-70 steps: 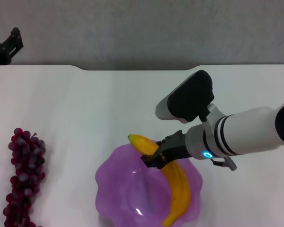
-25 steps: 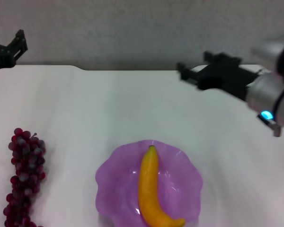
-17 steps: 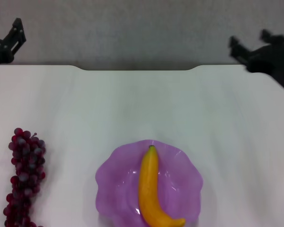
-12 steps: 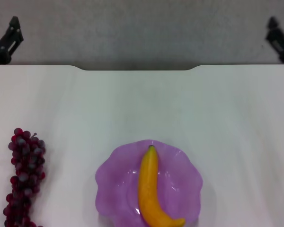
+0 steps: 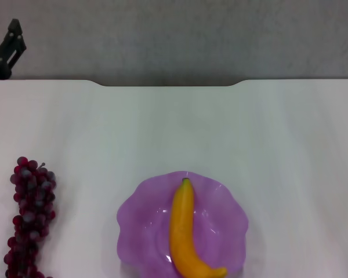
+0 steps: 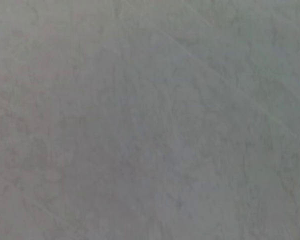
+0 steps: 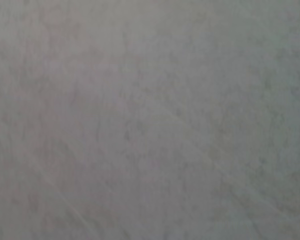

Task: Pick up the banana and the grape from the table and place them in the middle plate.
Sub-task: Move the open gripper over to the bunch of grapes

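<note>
The yellow-orange banana point(image 5: 185, 231) lies lengthwise inside the purple scalloped middle plate point(image 5: 138, 217) at the front centre of the white table point(image 5: 220, 133), dark tip pointing away from me. The dark red-purple grape bunch point(image 5: 30, 217) lies on the table at the front left, well apart from the plate. My left gripper point(image 5: 6, 52) is at the far left, beyond the table's far edge. My right gripper is out of the head view. Both wrist views show only a plain grey surface.
A grey wall runs behind the table. The table's far edge has a shallow notch point(image 5: 168, 84) in the middle.
My right gripper let go of the banana in the plate, rose and swung away to the far right, then left the view. The banana settled lengthwise in the plate.
</note>
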### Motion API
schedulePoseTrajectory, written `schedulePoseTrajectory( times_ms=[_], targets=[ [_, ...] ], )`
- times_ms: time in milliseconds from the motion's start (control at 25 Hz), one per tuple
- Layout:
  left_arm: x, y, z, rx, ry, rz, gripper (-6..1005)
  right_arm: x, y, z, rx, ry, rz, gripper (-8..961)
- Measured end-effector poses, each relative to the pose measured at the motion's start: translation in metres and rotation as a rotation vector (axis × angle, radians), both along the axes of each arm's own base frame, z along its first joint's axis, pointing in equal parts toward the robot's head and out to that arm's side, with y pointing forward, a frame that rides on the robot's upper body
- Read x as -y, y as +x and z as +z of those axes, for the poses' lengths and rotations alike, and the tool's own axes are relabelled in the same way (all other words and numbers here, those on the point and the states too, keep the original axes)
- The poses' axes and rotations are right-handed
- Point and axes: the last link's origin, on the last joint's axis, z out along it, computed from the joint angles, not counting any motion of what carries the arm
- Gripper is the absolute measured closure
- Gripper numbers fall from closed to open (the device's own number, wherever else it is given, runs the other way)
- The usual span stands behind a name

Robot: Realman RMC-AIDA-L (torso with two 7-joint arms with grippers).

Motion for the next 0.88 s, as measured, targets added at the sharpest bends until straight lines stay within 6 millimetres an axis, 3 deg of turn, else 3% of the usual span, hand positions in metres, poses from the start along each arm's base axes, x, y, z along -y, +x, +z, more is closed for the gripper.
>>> schedulePoseTrajectory(
  times_ms=[200, 520, 880],
  targets=[
    [0.000, 0.001, 0.000, -0.002, -0.004, 0.002, 206, 0.000, 0.007, 0.003, -0.037, -0.071, 0.108, 182],
    [-0.006, -0.002, 0.005, -0.050, -0.066, 0.085, 206, -0.004, 0.038, 0.015, -0.032, -0.109, 0.002, 183],
    [-0.006, 0.008, 0.014, -0.137, -0.238, 0.256, 206, -0.003, 0.041, 0.017, -0.025, -0.105, -0.010, 183]
  ],
)
